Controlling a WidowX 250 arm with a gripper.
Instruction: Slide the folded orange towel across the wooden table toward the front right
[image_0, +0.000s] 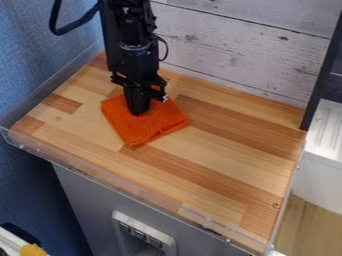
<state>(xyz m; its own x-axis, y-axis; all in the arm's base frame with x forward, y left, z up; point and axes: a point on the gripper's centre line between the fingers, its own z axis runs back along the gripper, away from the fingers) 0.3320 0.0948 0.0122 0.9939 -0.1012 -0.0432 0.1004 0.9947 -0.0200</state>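
The black gripper (138, 107) hangs straight down from the top edge of the view, over the upper left part of the wooden counter. Its tip is at the upper middle of a folded orange cloth (141, 131), covering part of it. The cloth lies flat on the wood at a slant, its corners spread toward the left, the front and the right. Whether the gripper holds the cloth or only rests on it, I cannot tell.
The wooden counter (220, 170) has a clear low rim along its front and left. Behind it stands a whitewashed plank wall (234, 50), with a blue wall (27, 60) at the left. A dark post (324, 75) rises at the back right corner.
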